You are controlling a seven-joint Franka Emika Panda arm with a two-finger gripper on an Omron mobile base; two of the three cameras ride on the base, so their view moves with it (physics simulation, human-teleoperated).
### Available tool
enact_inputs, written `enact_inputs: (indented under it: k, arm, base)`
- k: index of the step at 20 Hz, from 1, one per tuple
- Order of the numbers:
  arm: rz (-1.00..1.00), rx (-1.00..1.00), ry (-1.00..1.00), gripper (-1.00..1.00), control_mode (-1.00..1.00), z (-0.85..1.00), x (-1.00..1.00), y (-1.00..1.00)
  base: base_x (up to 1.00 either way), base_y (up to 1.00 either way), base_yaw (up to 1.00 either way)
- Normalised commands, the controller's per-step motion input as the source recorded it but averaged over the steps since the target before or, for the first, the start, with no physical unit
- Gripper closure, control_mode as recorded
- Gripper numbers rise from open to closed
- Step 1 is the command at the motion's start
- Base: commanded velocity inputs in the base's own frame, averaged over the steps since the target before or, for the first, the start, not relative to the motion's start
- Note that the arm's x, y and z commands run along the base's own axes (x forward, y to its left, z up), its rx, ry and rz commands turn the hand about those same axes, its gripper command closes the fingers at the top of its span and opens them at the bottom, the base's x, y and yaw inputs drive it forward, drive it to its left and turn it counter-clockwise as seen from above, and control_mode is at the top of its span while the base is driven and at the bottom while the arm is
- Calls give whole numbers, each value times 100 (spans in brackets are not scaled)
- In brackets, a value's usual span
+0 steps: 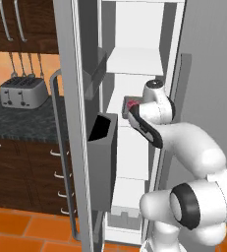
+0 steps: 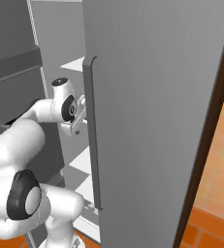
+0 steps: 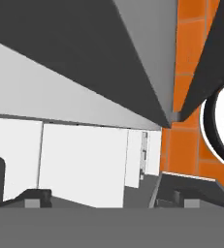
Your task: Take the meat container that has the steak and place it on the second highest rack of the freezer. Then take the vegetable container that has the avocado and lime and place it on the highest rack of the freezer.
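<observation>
The arm is reaching into the open freezer [image 1: 134, 59], and the wrist is sitting just beside a small dark meat container [image 1: 130, 105] that is resting on a white rack [image 1: 134, 61] level about halfway up the compartment. From the left base view the container, with something red showing in it that is most likely the steak [image 1: 132, 104], is lying to the left of the wrist and touching or nearly touching it, so the hand appears to be at the container itself. Relative to that container, one more white rack is showing above it and further racks below. The gripper [image 3: 108, 198] is looking along the freezer's inner white wall in the hand view, with its two dark fingertips [image 3: 33, 197] sitting well apart at the bottom of the frame, so the gripper is standing spread, and nothing is showing between them. I am judging that the container is lying off to the side of the gripper's line rather than between the fingers. Whether the container's rack is the second highest cannot be told.
</observation>
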Motion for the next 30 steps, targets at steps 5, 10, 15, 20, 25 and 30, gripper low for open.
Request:
enact_inputs:
  k: [5,10,15,20,25,30]
  arm:
    - [17,-3,4,-100,-100,26,-98,16]
    - [32,-3,13,-100,-100,26,-90,0]
    - [58,-9,14,-100,-100,0,-84,2]
    - [58,-8,10,-100,-100,6,-53,0]
    - [64,-1,2,-100,-100,1,-11,0]
    - [63,-2,-2,-100,-100,1,-2,0]
  base:
    - [0,0,0]
    - [0,0,0]
    - [0,0,0]
    - [0,0,0]
    - [0,0,0]
    - [0,0,0]
